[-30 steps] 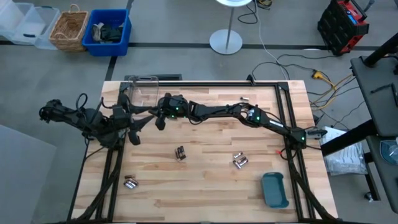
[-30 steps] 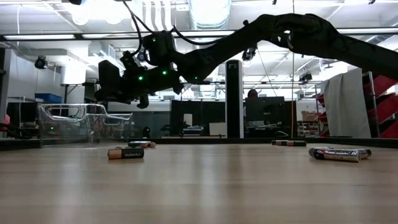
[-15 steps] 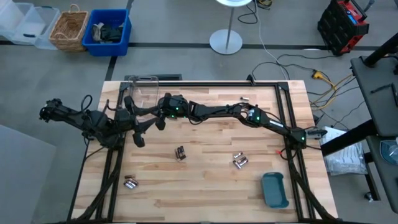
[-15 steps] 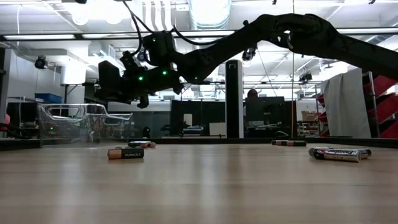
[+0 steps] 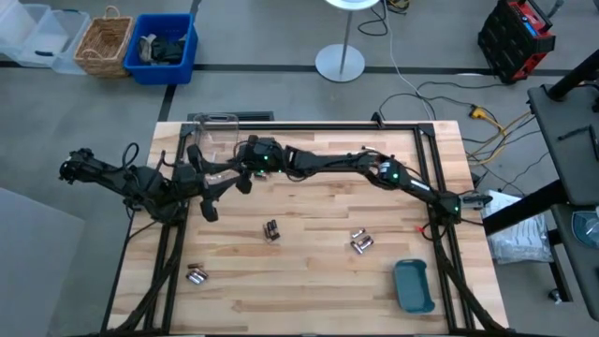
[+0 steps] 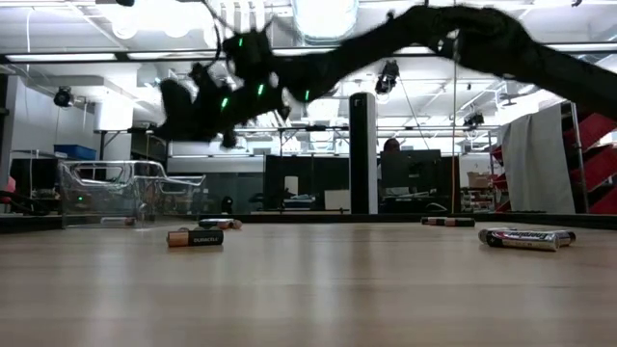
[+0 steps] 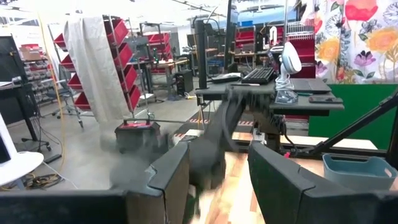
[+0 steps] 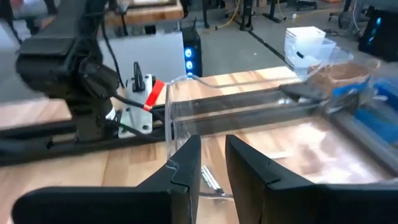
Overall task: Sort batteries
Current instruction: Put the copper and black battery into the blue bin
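My right gripper [image 5: 241,178] has just lifted higher above the clear plastic box [image 5: 215,137], fingers spread a little with nothing between them, so I judge a drop there is finished. The batteries [image 5: 361,241] lie scattered on the table [image 5: 318,281]. My left gripper [image 5: 208,192] waits beside it, fingers apart.

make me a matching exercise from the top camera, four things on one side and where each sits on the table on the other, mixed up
Things:
1. teal tray
2. clear plastic box
3. right gripper
4. left gripper

Places:
A. far left corner of the table
B. near right corner of the table
C. beside the table's left edge, fingers apart
D. just in front of the clear box

Pairs: 1-B, 2-A, 3-D, 4-C
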You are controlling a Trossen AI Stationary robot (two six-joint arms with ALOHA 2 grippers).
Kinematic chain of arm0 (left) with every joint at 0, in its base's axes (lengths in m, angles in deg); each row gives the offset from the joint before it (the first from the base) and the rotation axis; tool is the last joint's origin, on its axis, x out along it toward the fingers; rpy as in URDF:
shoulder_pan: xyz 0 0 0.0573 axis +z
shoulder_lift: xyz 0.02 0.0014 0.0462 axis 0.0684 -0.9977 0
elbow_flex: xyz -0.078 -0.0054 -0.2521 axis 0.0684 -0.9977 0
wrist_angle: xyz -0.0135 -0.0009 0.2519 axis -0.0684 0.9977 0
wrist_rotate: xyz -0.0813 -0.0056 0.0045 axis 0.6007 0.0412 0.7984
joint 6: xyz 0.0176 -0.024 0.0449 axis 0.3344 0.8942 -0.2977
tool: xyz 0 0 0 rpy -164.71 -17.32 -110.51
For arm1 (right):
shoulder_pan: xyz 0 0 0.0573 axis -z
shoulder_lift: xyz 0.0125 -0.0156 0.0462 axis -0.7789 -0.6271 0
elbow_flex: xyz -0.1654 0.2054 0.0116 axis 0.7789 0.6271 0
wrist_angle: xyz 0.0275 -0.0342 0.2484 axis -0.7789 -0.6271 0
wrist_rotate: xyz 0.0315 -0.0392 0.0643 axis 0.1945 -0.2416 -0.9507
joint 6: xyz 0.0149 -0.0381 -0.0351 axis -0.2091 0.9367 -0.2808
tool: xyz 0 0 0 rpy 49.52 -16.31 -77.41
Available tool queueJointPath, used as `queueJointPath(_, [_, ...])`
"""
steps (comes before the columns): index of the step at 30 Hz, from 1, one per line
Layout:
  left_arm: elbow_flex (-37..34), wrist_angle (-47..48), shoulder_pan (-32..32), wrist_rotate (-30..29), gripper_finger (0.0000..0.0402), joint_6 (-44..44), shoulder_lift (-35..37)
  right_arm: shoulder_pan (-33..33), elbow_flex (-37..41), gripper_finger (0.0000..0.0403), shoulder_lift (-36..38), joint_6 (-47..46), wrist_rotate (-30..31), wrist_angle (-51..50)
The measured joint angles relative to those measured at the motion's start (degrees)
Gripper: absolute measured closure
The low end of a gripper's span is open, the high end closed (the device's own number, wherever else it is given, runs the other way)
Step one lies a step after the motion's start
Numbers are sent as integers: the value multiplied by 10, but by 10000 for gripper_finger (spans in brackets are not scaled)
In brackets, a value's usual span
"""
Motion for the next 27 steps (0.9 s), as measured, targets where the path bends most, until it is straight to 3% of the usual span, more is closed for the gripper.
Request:
queueJointPath(7, [0, 11, 0, 0, 257, 14, 3, 5, -1, 354, 104, 95, 36, -281])
queueJointPath(12, [0, 25, -3, 1, 257, 17, 9, 8, 0, 373, 186, 109, 45, -474])
queueJointPath(15, [0, 30, -5, 2, 257, 21, 20, 8, 29, 385, 239, 101, 37, -538])
queueJointPath(19, [0, 38, -5, 1, 257, 40, 23, -20, 132, 392, 328, 93, -11, -512])
queueJointPath(27, [0, 21, -6, 1, 257, 84, -20, -149, 477, 390, 529, 71, -20, -242])
